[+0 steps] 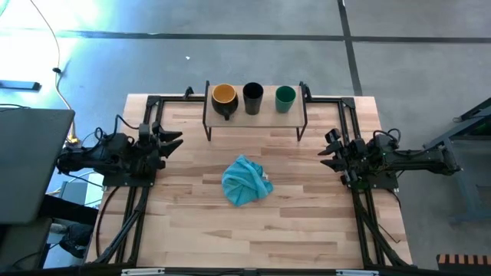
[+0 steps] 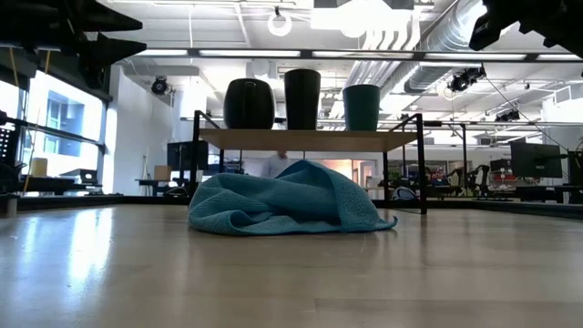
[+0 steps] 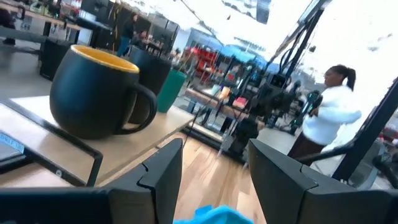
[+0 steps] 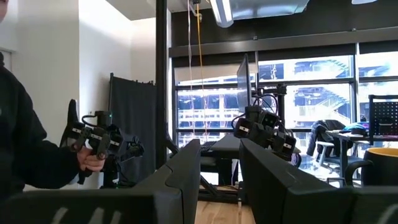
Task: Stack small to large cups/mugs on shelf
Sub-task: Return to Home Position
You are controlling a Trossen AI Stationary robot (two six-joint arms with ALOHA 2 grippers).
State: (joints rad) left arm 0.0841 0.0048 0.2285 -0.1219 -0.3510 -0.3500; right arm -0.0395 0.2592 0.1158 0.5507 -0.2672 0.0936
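Observation:
Three vessels stand side by side on the shelf (image 1: 255, 116) at the table's far edge: the dark mug with yellow-orange inside (image 1: 224, 99) on the left, the black cup (image 1: 252, 98) in the middle, the green cup (image 1: 285, 97) on the right. The low view shows mug (image 2: 249, 103), black cup (image 2: 302, 98) and green cup (image 2: 362, 107) upright on the board. My left gripper (image 1: 175, 140) hovers open at the table's left side, raised; its wrist view looks at the mug (image 3: 93, 93). My right gripper (image 1: 328, 147) hovers open at the table's right side.
A crumpled teal cloth (image 1: 245, 182) lies on the table's middle, in front of the shelf. Black frame rails run along the table's left and right sides. A person in white (image 3: 323, 115) stands in the room beyond; a hand (image 4: 93, 160) holds a device there.

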